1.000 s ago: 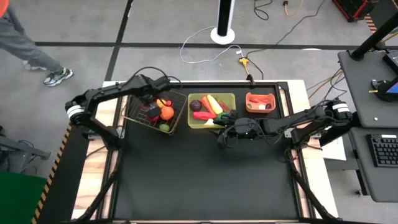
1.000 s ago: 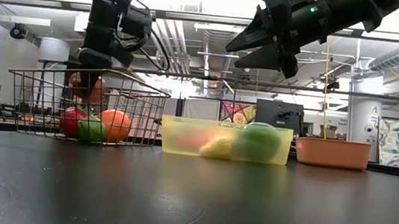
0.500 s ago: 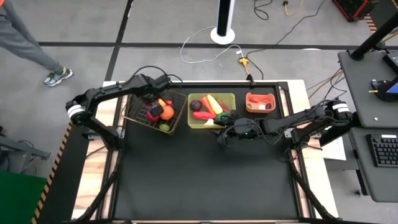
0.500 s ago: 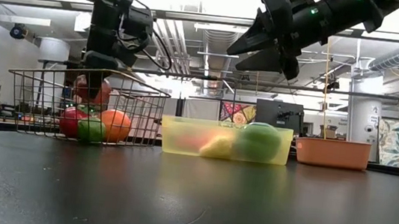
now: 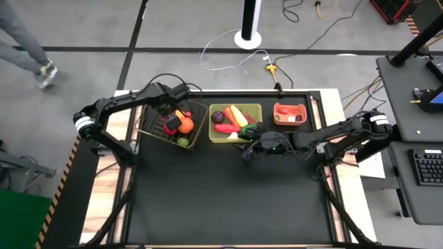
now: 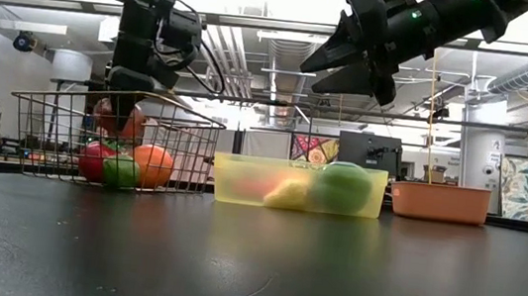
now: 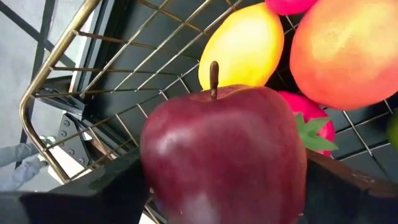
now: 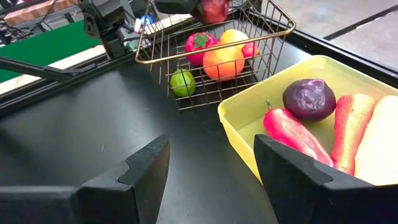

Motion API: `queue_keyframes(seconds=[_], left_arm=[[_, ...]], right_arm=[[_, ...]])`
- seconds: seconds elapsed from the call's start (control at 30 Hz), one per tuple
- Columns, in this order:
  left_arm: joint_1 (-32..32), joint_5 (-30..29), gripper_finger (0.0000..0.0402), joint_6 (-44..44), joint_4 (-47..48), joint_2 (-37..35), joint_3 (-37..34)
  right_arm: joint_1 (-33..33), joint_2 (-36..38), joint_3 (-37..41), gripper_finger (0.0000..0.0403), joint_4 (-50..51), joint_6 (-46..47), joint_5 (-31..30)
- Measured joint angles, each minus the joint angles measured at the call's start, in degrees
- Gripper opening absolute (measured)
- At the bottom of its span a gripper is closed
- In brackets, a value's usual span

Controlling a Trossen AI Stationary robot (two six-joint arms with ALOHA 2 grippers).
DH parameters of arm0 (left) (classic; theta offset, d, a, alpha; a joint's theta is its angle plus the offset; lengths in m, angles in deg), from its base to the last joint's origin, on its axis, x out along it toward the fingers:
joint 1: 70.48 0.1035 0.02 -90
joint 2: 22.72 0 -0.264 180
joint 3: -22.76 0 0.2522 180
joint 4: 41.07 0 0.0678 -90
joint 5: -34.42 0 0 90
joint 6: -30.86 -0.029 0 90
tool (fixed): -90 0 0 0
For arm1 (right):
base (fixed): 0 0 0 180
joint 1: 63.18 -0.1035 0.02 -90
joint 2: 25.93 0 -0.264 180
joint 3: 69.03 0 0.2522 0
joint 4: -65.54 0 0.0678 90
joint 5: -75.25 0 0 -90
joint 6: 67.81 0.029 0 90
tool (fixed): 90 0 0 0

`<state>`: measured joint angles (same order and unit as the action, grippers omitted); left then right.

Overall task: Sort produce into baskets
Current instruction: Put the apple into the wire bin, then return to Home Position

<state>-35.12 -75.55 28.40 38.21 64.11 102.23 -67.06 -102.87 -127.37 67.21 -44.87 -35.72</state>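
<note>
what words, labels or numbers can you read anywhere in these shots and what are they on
No text can be read in any view.
The wire basket, the yellow tray, the salmon bin and the toy produce carry no labels.
The apple between the left gripper's fingers is unmarked.
The right gripper shows no markings.
The colourful poster in the room behind is too blurred to read.
</note>
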Motion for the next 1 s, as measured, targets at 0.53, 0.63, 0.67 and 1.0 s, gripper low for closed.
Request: queue_keyframes(seconds=[0.53,0.63,0.67,1.0], left_arm=[[-1.4,-0.5,0.0390,8.5,2.9,-2.2,0.0],[-5.2,-0.5,0.0390,13.6,2.6,-5.8,-0.1],[-7.0,-0.5,0.0390,15.1,2.1,-7.2,-0.1],[-34.3,-7.5,0.0390,37.2,-2.5,-15.3,-0.3]], right_arm=[[0.0,0.0,0.0,0.0224,1.8,0.0,0.0],[0.0,0.0,0.0,0.0224,1.9,-0.1,0.0],[0.0,0.0,0.0,0.0224,1.9,-0.2,0.0],[0.0,0.0,0.0,0.0224,2.0,-1.1,0.0]])
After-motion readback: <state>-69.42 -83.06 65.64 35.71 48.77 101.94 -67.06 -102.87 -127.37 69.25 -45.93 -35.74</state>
